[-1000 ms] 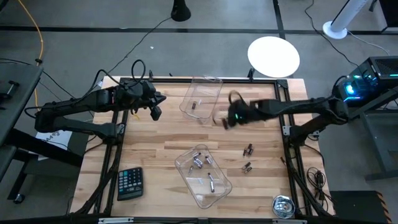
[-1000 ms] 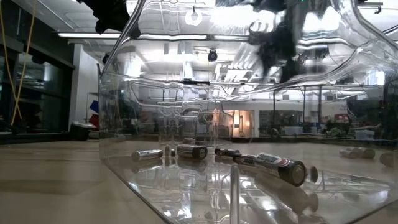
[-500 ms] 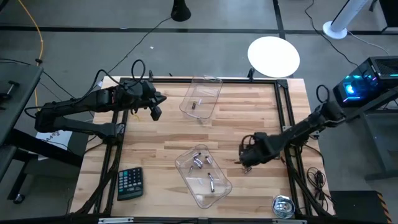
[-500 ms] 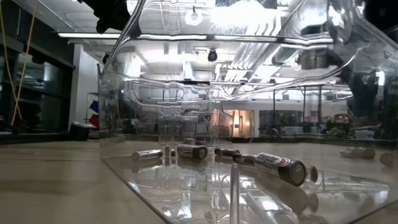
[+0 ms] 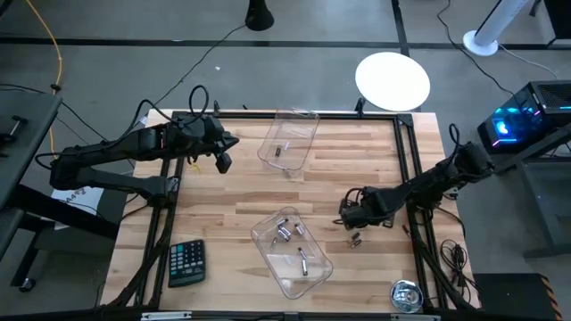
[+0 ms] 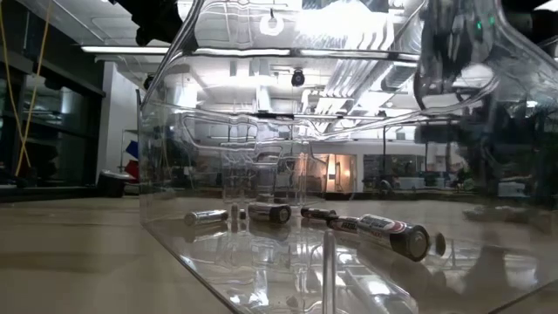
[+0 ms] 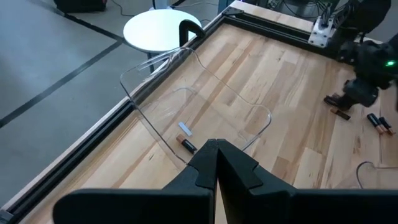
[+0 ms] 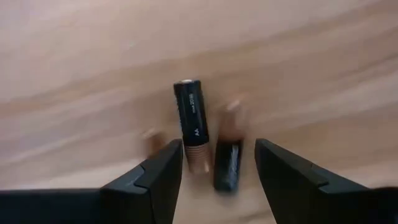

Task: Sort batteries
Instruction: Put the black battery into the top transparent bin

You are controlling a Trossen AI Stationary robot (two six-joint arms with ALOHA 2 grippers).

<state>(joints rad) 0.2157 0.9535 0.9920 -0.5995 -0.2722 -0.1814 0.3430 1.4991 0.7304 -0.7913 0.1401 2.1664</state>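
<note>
Right wrist view: right end effector [image 8: 214,165] half open, low over two loose batteries [image 8: 193,124] on the counter [image 8: 74,74]. Left end effector [image 7: 214,163] clenched, empty, beside far tray [image 7: 186,93].

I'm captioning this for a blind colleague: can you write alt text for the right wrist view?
The right hand, its two dark fingers open, sits low over a light wooden table with two batteries between the fingers. A black AA battery with a copper end lies lengthwise, and a shorter dark battery lies beside it.
</note>
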